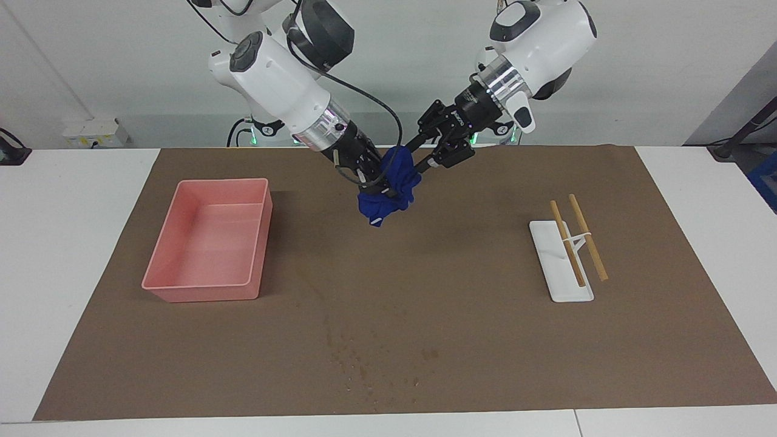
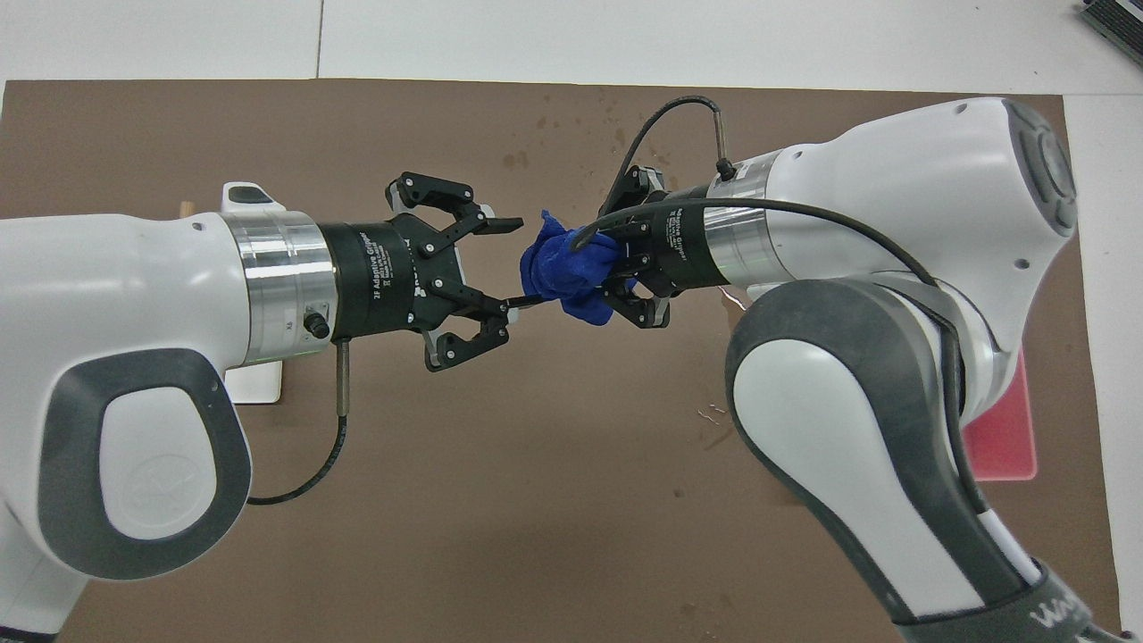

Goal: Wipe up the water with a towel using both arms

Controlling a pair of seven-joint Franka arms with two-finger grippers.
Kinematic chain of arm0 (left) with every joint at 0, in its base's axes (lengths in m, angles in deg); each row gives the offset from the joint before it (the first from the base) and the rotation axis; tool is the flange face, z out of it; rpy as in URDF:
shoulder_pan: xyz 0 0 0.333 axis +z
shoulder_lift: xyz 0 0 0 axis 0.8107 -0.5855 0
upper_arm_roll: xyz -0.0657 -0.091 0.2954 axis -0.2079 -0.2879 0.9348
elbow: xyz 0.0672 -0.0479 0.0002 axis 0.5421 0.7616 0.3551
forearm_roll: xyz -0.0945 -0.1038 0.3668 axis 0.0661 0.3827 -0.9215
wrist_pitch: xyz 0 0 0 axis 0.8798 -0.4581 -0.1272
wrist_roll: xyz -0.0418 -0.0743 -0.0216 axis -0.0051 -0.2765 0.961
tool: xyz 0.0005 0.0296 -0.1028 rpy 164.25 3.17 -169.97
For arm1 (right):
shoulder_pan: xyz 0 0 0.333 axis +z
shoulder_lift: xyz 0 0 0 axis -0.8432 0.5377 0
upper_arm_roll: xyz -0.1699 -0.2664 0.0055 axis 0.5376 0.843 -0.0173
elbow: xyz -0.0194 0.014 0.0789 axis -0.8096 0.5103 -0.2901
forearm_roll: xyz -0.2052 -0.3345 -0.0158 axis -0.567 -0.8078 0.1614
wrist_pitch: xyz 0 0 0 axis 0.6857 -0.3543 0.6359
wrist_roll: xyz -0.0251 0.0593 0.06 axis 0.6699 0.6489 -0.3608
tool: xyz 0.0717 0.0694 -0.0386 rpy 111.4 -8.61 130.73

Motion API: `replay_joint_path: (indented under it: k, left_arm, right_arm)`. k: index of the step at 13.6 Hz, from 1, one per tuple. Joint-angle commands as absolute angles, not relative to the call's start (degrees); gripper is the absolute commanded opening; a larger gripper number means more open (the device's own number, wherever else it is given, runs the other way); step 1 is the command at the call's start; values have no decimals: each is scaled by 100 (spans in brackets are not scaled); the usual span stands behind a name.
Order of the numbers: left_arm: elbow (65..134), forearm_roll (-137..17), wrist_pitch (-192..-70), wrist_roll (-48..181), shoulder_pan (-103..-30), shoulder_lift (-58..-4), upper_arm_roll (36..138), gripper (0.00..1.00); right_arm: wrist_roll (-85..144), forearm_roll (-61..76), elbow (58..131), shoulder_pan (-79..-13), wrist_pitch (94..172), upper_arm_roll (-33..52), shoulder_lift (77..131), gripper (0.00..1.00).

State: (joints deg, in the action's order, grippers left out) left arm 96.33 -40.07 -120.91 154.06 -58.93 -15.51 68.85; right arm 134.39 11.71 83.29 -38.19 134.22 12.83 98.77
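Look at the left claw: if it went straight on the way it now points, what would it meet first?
Most likely the blue towel, bunched in the shut right claw just ahead. The left claw is open and aimed at it; one fingertip looks about to touch it, though depth is unclear.

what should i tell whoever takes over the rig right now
Right hand: shut on the towel, held in the air over the brown sheet.
Left hand: open beside the towel, holding nothing.
Water: specks on the sheet at the edge farthest from the robots, unwiped.
Done: towel is in the right hand.
Left: lower the towel onto the water and wipe.
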Motion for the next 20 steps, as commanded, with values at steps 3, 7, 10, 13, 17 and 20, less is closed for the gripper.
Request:
replay_joint_path:
  k: [3,7,10,13,17,20]
  left_arm:
    - [9591,-5420,-12042,14371,-5198,-1509,6888,100]
    - [9381,-5964,-11464,12692,-4573,-1544,6906,100]
    - [9354,-6861,-11216,10978,-4555,-1544,6941,100]
    - [9240,-7435,-10751,9179,-4887,-1623,7448,100]
    - [9152,-7985,-9663,6112,-5539,-1553,8532,100]
    - [8697,-8489,-8618,5148,-5504,-1631,8471,100]
  right_arm:
    - [12683,995,8396,-3928,14217,1256,10016,0]
    - [11270,528,8317,-4095,14771,1247,10455,0]
    - [10495,126,8343,-4226,15018,1256,10728,0]
    - [9915,-350,8378,-4376,15298,1256,11088,0]
    - [9579,-1131,8642,-4376,15501,1256,11378,0]
    - [9579,-1869,8607,-4341,15948,1256,11808,0]
